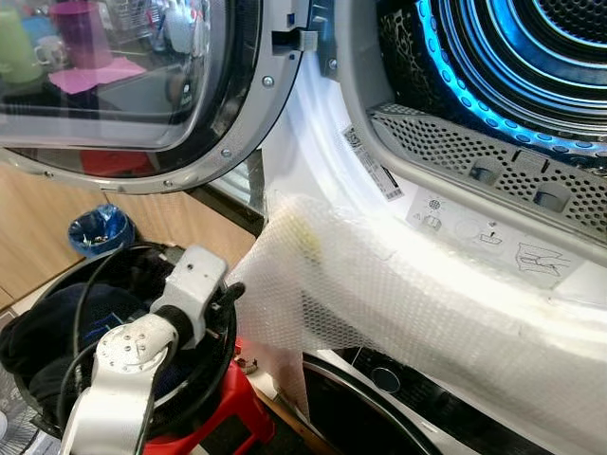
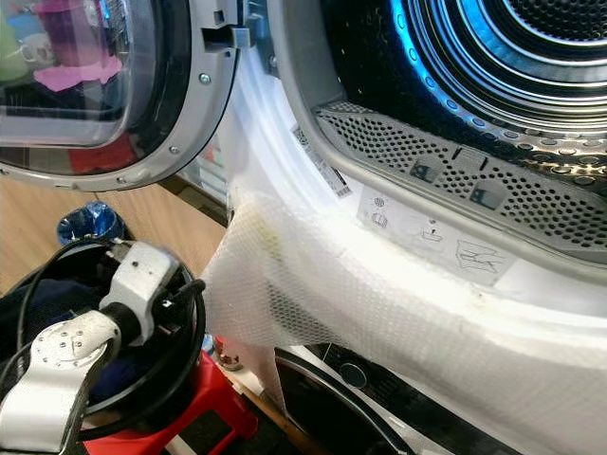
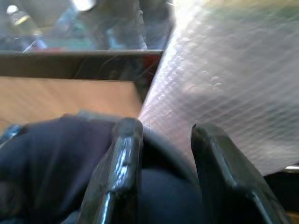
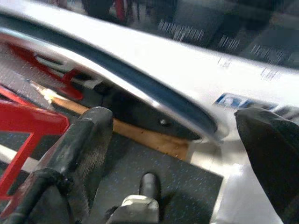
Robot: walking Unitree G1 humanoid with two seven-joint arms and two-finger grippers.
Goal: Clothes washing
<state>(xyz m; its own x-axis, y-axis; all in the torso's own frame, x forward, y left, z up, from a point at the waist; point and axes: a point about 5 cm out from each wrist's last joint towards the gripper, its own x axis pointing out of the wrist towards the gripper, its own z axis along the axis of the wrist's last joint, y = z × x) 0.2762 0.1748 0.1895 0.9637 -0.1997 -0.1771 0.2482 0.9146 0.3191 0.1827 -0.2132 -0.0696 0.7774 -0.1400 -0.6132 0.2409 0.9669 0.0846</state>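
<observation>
- Clothes [image 1: 57, 327], dark and bunched, are lying in the black basket [image 1: 223, 365] on the red stool [image 1: 237, 408], below the open drum [image 1: 531, 57].
- Left gripper [image 3: 161, 154] is reaching into that basket, its fingers parted narrowly over dark fabric and not yet closing on it.
- Fabric is looking soft, light and floppy; pinching a raised fold deep between the pads is probably the safest hold.
- Right gripper [image 4: 187, 154] is hanging low by the machine, fingers spread wide and holding nothing.
</observation>
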